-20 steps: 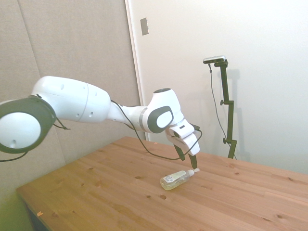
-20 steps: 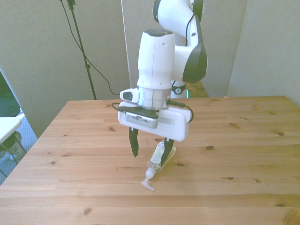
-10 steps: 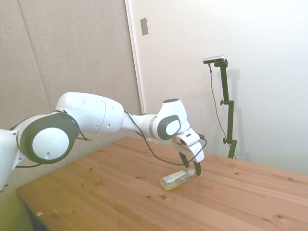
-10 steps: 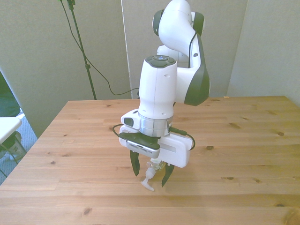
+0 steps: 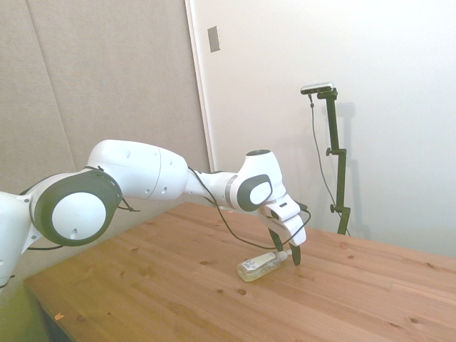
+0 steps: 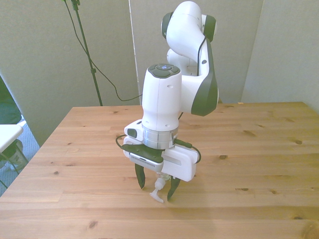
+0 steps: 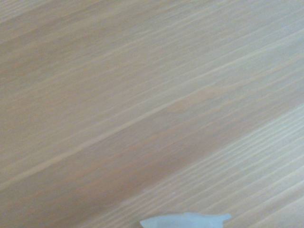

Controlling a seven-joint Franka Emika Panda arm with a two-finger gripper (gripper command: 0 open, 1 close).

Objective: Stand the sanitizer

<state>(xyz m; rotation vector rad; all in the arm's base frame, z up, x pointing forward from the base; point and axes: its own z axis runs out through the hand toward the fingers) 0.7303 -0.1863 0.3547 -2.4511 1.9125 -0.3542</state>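
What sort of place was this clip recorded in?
Probably a lab or test room, not a home: a white robot arm works at a bare wooden table holding only a sanitizer, with plain walls and a grey fabric partition panel behind.

The bench (image 5: 178,292) is a wooden top of long pale-brown planks with small dark knots scattered over it, the grain running along its length. One thing lies directly on it: the small slim clear plastic sanitizer bottle (image 5: 260,266) with yellowish liquid, resting on its side. In the side view the bottle sits near the bench's middle, its white pump nozzle (image 5: 283,255) pointing toward 2 o'clock. In the front view only the nozzle (image 6: 158,193) shows, its spout aimed toward 5 o'clock. The wrist view shows blurred wood grain (image 7: 142,104) and a pale sliver at the frame's edge.
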